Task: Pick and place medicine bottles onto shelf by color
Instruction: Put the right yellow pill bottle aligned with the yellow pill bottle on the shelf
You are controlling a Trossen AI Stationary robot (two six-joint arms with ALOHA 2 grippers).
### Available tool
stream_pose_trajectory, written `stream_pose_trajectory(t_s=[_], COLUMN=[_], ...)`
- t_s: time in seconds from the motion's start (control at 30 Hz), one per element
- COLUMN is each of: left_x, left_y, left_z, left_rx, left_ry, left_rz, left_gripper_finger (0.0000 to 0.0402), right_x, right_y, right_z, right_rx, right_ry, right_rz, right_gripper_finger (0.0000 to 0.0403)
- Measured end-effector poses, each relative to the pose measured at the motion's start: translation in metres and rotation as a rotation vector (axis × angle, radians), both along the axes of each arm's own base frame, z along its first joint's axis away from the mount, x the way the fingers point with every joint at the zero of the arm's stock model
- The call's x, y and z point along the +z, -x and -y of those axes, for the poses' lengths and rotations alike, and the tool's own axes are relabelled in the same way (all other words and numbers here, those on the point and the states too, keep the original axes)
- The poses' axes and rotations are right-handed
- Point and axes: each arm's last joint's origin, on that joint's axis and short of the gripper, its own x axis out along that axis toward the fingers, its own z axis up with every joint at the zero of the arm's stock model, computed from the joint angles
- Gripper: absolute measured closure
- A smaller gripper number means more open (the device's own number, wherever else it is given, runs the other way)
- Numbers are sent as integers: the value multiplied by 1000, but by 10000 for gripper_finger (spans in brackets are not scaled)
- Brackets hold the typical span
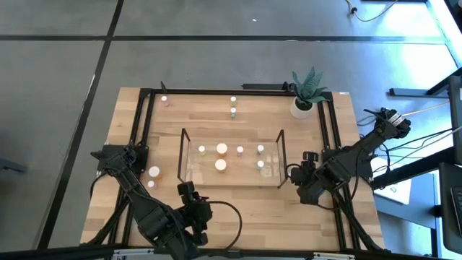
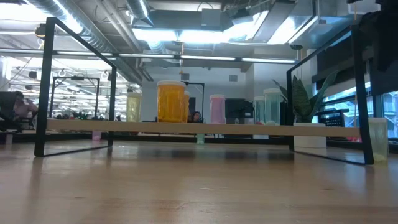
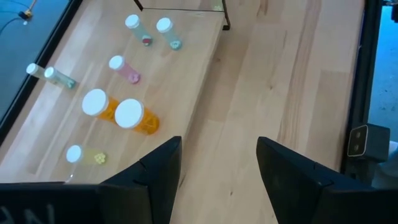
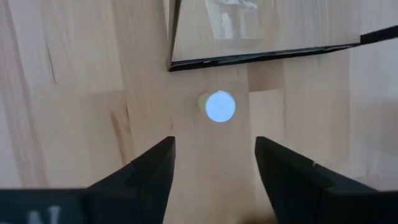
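Now white-capped bottle (image 4: pixel 220 106) just ahead of open right end effector (image 4: pixel 214 163), apart.

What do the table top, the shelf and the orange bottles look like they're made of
Table top: pale wood, likely butcher-block, with visible grain and joined planks, matte.
Shelf: opaque board, pale wood by the look, with the bottles standing on top; thin dark frame, probably metal.
Orange bottles: translucent tinted plastic by the look, with opaque white caps, probably plastic too.
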Motion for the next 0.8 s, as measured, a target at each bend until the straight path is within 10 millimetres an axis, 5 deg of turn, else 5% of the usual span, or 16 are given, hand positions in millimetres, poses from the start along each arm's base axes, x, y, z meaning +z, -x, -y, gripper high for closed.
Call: stream_pose_trajectory(t_s=[0.2, 0.57, 0.8], left_x=[0, 0, 0], left_y=[0, 0, 0], left_z=[0, 0, 0], left_rx=[-7, -12, -12], left_ry=[-6, -10, -10], left_rz=[-4, -6, -6], left_gripper_finger=[200, 200, 200], right_x=[-3, -39, -41], right_y=[-3, 6, 21], right_z=[3, 13, 26], right_rx=[90, 59, 61], right_ry=[22, 55, -14], right_rz=[-10, -74, 42], right_gripper_finger=[151, 151, 151])
